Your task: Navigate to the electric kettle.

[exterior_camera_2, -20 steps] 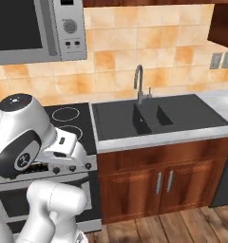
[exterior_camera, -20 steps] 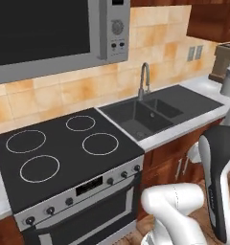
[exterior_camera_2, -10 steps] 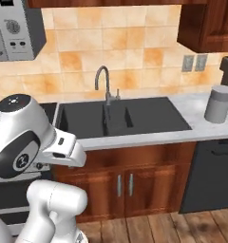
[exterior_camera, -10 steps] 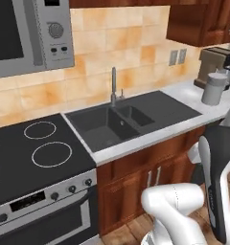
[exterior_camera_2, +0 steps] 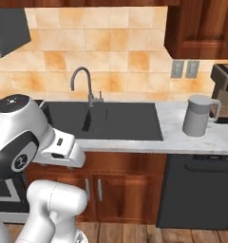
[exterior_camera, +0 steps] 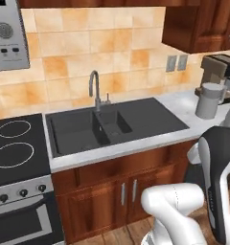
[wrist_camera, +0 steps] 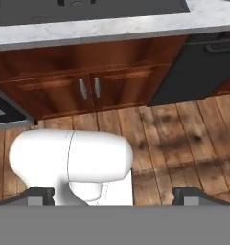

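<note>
The electric kettle (exterior_camera: pixel 209 100) is a light-grey tapered jug with a flat lid. It stands upright on the pale counter to the right of the sink, in front of the coffee machine. In the right base view the kettle (exterior_camera_2: pixel 197 115) has its loop handle on the right side. My arm is folded low in front of the base, well short of the counter. In the hand view my gripper (wrist_camera: pixel 116 196) points down at the wooden floor, and its fingertips (wrist_camera: pixel 40 195) stand wide apart, open and holding nothing.
A dark double sink (exterior_camera: pixel 112 127) with a curved tap (exterior_camera: pixel 94 88) sits mid-counter. The stove (exterior_camera: pixel 14 153) is at the left, with a microwave (exterior_camera: pixel 9 36) above it. A brown-and-black coffee machine (exterior_camera_2: pixel 225 90) stands at the far right. A black dishwasher front (exterior_camera_2: pixel 196 190) sits below the kettle.
The whole scene has slid left in both base views, so the base has driven right. The stove is now at the left edge and the kettle is nearer. The arm keeps its pose.
</note>
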Robot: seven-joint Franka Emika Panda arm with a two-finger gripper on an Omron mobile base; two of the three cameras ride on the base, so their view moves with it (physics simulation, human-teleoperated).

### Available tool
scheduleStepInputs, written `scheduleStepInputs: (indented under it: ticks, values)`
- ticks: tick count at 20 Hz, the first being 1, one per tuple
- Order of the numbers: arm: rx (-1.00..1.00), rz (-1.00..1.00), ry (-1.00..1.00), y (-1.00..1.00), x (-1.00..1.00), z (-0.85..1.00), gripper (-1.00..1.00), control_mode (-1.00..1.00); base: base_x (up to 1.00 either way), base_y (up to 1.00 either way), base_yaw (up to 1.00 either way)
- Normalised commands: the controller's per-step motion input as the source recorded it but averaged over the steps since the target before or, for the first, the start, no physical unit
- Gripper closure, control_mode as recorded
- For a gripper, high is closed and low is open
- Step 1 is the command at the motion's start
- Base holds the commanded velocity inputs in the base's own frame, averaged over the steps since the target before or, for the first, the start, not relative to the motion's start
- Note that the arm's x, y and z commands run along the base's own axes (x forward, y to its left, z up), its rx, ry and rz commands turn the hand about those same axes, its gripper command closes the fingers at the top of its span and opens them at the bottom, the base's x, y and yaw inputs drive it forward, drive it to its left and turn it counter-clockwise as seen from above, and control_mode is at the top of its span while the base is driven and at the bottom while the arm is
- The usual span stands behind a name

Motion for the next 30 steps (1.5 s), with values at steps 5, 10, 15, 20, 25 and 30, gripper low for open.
scheduleStepInputs:
  ticks: [5, 10, 15, 20, 25, 30]
  values:
    - [0.00, 0.00, 0.00, 0.00, 0.00, 0.00, -1.00, 1.00, 0.04, -1.00, 0.16]
    - [0.00, 0.00, 0.00, 0.00, 0.00, 0.00, -1.00, 1.00, 0.75, -1.00, 0.08]
    - [0.00, 0.00, 0.00, 0.00, 0.00, 0.00, -1.00, 1.00, 1.00, -0.80, 0.06]
    - [0.00, 0.00, 0.00, 0.00, 0.00, 0.00, -1.00, 1.00, 0.71, -0.97, 0.16]
    - [0.00, 0.00, 0.00, 0.00, 0.00, 0.00, -1.00, 1.00, 0.89, -0.38, 0.17]
    - [0.00, 0.00, 0.00, 0.00, 0.00, 0.00, -1.00, 1.00, 1.00, 0.08, 0.11]
